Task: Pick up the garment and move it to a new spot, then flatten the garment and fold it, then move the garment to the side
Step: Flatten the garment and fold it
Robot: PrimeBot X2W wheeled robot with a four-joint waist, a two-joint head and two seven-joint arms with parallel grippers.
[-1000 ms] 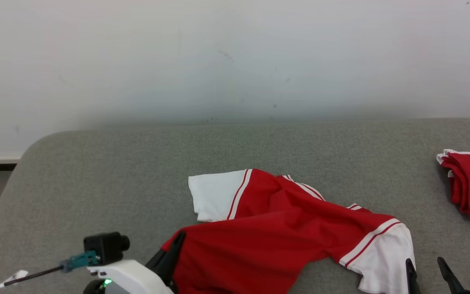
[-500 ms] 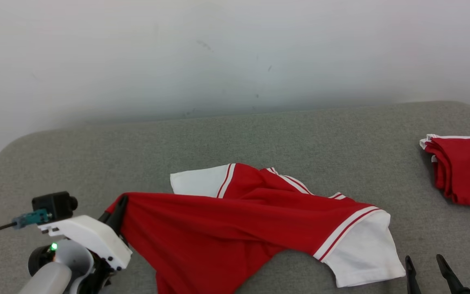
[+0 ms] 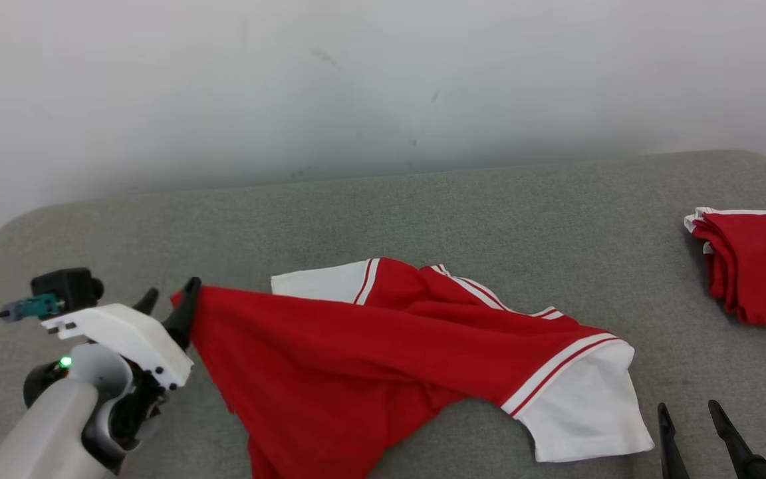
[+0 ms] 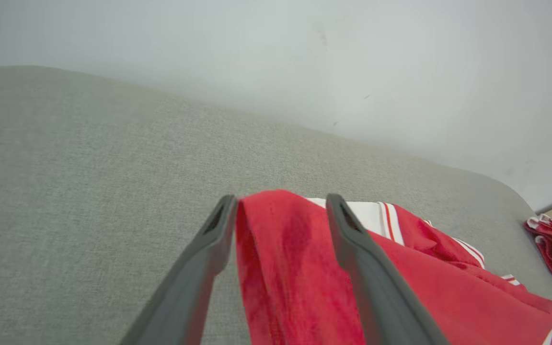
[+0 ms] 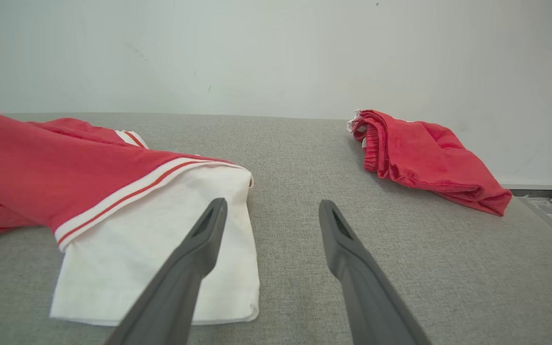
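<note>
The garment (image 3: 370, 346) is a red T-shirt with white, red-striped sleeves, spread crumpled across the grey padded table (image 3: 423, 213). Its left corner is raised and stretched toward my left gripper (image 3: 170, 291), whose fingers stand apart. In the left wrist view that red corner (image 4: 295, 268) hangs between the spread fingers of the left gripper (image 4: 281, 197), leaning against the right one. My right gripper (image 3: 687, 406) is open at the lower right, just right of the white sleeve (image 5: 170, 249). Nothing is between the fingers of the right gripper (image 5: 272, 202).
A second red garment (image 3: 755, 266) lies folded at the table's far right edge, also seen as a red bundle (image 5: 424, 153) in the right wrist view. A pale wall runs behind the table. Bare grey surface lies beyond and left of the shirt.
My left gripper carried the shirt's corner to the left, stretching the cloth out, and its fingers have now parted. The head camera has shifted. The right gripper has stayed open.
</note>
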